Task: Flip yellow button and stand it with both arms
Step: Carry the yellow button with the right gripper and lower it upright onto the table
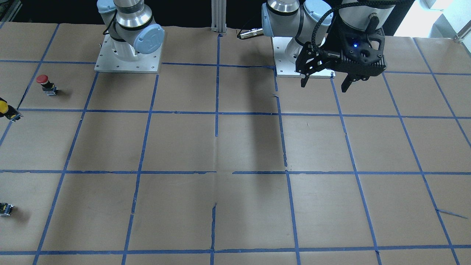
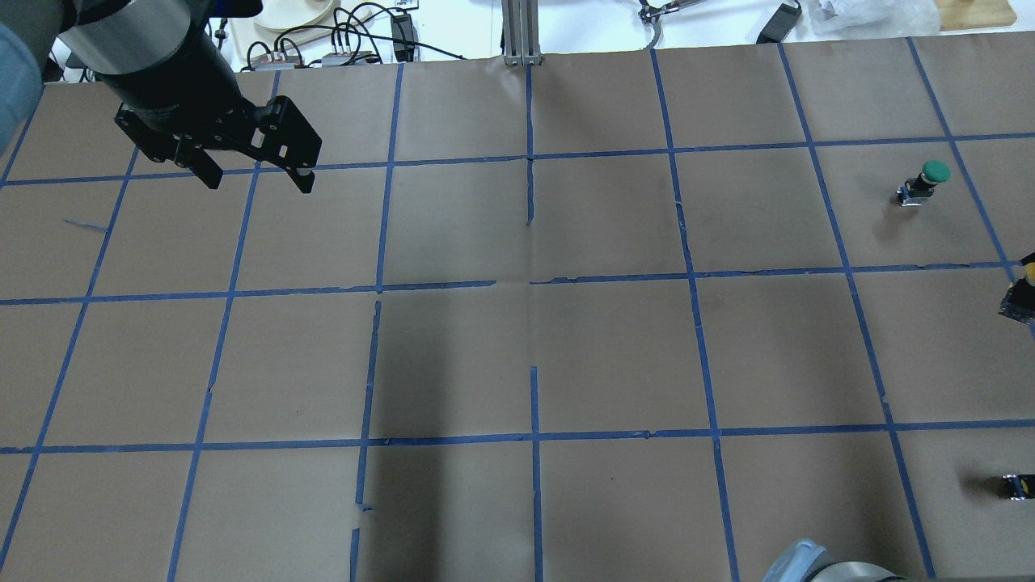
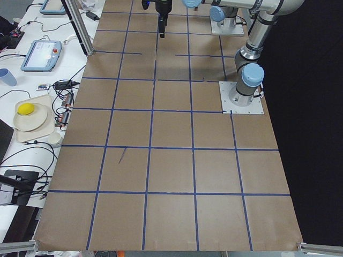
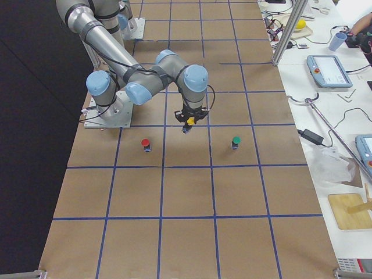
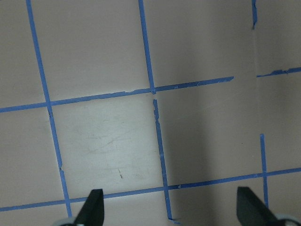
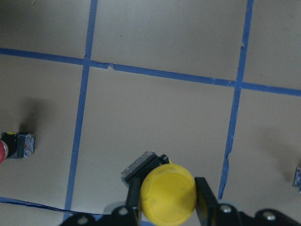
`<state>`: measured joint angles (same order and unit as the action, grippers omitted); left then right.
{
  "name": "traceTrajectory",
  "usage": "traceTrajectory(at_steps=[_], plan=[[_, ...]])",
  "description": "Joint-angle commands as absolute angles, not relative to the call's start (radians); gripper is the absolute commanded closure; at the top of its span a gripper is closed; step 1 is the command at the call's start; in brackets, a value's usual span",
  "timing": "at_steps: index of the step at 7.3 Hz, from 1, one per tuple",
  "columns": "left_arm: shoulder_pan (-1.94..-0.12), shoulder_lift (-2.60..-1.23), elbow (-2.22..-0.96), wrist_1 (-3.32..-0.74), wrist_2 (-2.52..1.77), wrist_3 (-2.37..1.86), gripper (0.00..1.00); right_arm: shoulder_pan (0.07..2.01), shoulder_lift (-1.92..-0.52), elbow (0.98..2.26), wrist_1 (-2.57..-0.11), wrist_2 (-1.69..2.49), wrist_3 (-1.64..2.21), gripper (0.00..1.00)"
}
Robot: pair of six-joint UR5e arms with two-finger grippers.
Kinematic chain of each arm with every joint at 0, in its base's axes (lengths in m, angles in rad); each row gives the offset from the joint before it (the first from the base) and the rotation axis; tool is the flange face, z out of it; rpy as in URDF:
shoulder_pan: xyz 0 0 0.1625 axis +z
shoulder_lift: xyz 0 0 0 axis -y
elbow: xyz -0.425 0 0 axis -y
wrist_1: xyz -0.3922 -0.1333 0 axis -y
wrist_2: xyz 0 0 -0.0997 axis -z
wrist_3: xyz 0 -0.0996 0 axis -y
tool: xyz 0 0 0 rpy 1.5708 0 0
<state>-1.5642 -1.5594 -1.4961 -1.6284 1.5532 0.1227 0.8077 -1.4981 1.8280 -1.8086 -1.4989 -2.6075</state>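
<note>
My right gripper [image 6: 169,201] is shut on the yellow button [image 6: 168,190]. Its round yellow cap faces the wrist camera, with the grey-black body behind it. In the exterior right view the button [image 4: 189,121] hangs above the table between the red and green buttons. It also shows at the edge of the front view [image 1: 3,109] and the overhead view [image 2: 1022,293]. My left gripper [image 1: 324,87] is open and empty, high over the table near its own base. It also shows in the overhead view [image 2: 259,186] and the left wrist view [image 5: 171,209].
A red-capped button [image 1: 44,82] stands near the right arm's base [image 1: 128,55]. A green-capped button [image 2: 926,179] stands on the far side. A small dark part with a yellow spot [image 2: 1015,485] lies at the overhead view's right edge. Brown paper with blue tape lines [image 2: 530,295] covers the table.
</note>
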Motion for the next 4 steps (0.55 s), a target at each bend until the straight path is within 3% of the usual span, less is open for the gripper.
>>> traceTrajectory(at_steps=[1,4], plan=[[-1.565,-1.563,-1.493,-1.605,1.551,0.12,0.0,0.802,-1.482,1.891,-1.963,-1.436,-2.806,0.82],[-1.565,-1.568,-1.486,-1.6,1.548,0.113,0.0,0.709,-1.378,1.898,-2.019,-1.293,-2.949,0.84]])
